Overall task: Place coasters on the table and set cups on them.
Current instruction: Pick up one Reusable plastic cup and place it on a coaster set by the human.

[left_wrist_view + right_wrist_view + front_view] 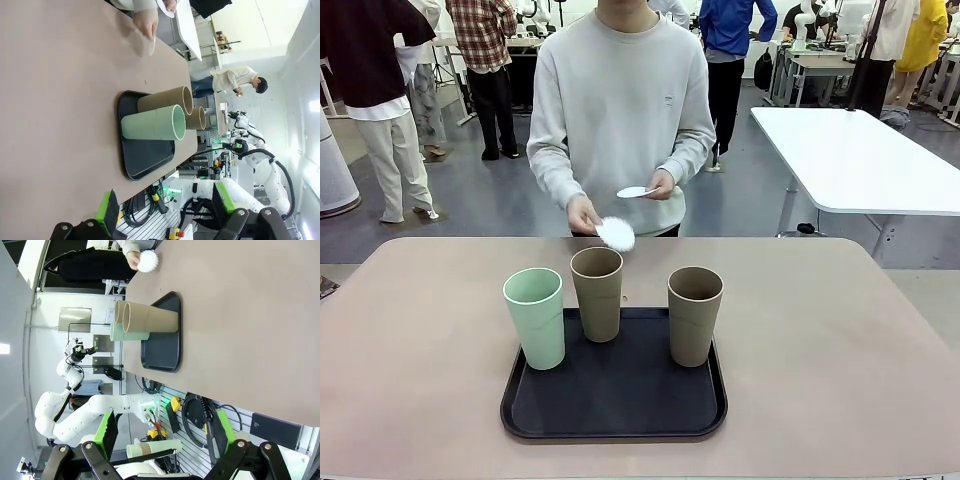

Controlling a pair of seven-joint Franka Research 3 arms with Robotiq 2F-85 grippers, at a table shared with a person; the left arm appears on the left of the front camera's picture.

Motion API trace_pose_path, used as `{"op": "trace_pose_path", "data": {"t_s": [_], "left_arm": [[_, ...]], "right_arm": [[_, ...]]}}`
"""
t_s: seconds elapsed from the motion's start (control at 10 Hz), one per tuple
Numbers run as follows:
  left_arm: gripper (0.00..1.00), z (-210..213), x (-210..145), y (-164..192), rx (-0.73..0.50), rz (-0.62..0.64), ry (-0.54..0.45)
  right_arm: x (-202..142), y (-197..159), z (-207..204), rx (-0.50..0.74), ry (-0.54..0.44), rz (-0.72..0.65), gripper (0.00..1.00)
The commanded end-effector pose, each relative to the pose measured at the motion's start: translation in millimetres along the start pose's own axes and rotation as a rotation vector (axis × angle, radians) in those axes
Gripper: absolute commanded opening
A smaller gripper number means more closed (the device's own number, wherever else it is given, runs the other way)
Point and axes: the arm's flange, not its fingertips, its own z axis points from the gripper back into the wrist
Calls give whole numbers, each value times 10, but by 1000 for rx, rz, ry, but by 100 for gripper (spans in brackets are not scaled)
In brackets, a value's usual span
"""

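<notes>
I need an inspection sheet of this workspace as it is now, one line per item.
surface: beige table, with a black tray near the robot's edge.
job's things: mint cup, middle tan cup and right tan cup upright on the tray; the person holds one coaster low at the far edge and a second coaster in the other hand.
clutter: nothing seen.
grippers: left gripper open; right gripper open; both away from the cups.
cables: black cables under the table's near edge.
surroundings: white table, people standing behind.
</notes>
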Motion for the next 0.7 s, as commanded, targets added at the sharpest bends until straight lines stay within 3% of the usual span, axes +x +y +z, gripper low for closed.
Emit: {"op": "trace_pose_path", "data": {"t_s": [0.0,0.6], "left_arm": [[100,-8,1,14,-16,-18,0],[100,-8,1,14,-16,-18,0]], "right_arm": [[13,9,5,5,-7,0,100],[13,9,5,5,-7,0,100]]}}
